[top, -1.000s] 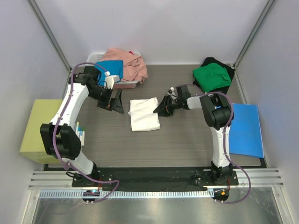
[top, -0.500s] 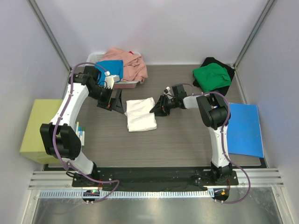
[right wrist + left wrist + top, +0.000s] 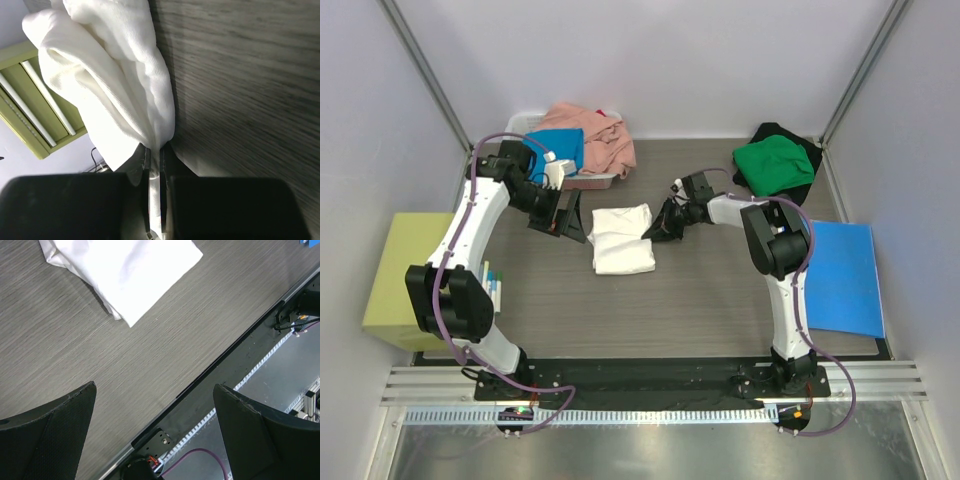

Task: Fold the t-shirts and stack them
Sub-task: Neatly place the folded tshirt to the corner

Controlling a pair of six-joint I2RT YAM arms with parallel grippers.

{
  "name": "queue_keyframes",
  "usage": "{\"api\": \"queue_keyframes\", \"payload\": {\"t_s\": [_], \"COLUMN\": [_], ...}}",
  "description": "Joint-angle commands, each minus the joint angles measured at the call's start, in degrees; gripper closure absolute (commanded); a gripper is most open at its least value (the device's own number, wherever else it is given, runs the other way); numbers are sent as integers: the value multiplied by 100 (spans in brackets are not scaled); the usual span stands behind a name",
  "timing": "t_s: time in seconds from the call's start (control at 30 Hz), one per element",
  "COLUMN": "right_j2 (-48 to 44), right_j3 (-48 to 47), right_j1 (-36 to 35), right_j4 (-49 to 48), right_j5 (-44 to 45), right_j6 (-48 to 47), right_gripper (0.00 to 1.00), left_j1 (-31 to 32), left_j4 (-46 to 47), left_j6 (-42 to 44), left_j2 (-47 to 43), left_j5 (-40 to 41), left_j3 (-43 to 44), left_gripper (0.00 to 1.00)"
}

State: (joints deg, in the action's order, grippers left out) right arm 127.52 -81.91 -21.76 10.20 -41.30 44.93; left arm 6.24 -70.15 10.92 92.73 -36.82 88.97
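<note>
The white t-shirt (image 3: 623, 238) lies folded in a rough rectangle in the middle of the table (image 3: 700, 290). The right gripper (image 3: 657, 230) meets its right edge. The right wrist view shows what the overhead one cannot: the fingers (image 3: 172, 165) are pressed together with a bunched fold of the white cloth (image 3: 115, 85) pinched between them, low against the wood.

The left gripper (image 3: 560, 222) sits just left of the shirt, apart from it. Its wrist view shows both fingers (image 3: 50, 435) spread wide with nothing between them, over bare table. The shirt's corner (image 3: 125, 270) lies beyond them, and the table's near rail runs across below.

Only the overhead view takes in the rest. At the far right a green t-shirt (image 3: 773, 163) rests on a black t-shirt (image 3: 802, 187). At the far left, salmon pink (image 3: 600, 135) and bright blue (image 3: 560, 148) shirts are heaped in a white basket (image 3: 520, 122). A blue folder (image 3: 847, 277) lies at the right edge, and a yellow-green box (image 3: 400, 280) stands off the left side.
</note>
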Motion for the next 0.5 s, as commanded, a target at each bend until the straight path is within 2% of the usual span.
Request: {"api": "queue_keyframes", "payload": {"t_s": [0.0,0.13,0.27,0.47], "right_j2": [-156,-500,-501,-553], "right_j3": [141,-596,-2009,-2382], "right_j1": [5,31,75,566], "right_j4": [457,886,1634,1881], "right_j5": [1001,1247,1326,1352], "right_j6": [-344,-563,-740,-696], "right_gripper": [99,99,99,99], "left_j1": [-44,-44,-44,-44], "left_j4": [1,10,1,1], "left_j6": [7,-11,-46,-28], "left_j2": [-203,-141,-167,-220], "left_j5": [-141,-133,-168,-115], "left_j3": [15,77,138,103], "left_gripper": [0,0,0,0]}}
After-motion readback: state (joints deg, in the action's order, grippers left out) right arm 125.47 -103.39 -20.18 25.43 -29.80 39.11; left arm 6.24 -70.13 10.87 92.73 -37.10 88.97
